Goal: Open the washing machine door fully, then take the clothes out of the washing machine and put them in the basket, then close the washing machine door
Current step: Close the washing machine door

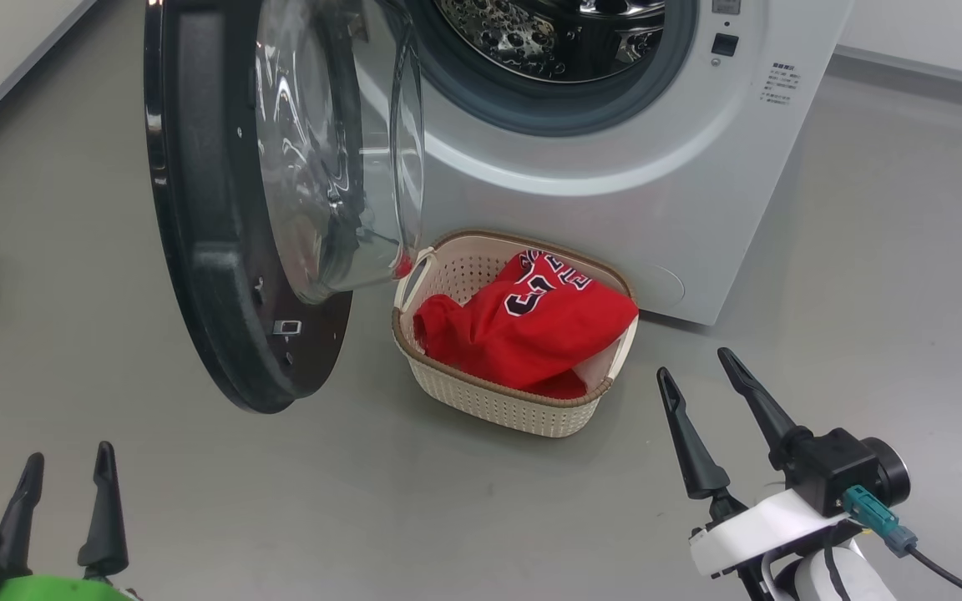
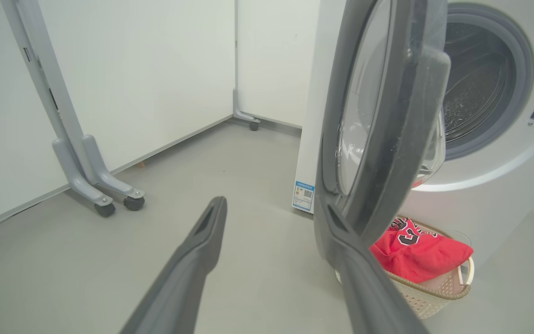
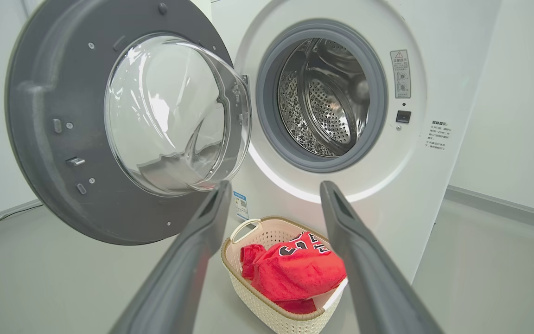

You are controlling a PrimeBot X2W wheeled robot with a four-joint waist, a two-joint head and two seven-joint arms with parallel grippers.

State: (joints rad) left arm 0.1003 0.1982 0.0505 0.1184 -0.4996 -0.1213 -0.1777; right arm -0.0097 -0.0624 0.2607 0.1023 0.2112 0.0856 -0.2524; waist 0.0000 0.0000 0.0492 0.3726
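- Nearest, low in the head view: left gripper (image 1: 69, 455) and right gripper (image 1: 694, 363), both with fingers spread wide, gripping nothing.
- Ahead on the floor, the basket (image 1: 489, 401) holds the red clothes (image 1: 531, 334).
- Behind it, the washing machine door (image 1: 214, 250) hangs wide open on the washing machine (image 1: 615, 192).

You lose the top of the washing machine (image 1: 631, 184) past the head view's upper edge. In the left wrist view its door (image 2: 401, 116) hides 1 end of the basket (image 2: 429, 301) below it. Labels (image 3: 436, 135) right of its drum opening are too small to read.
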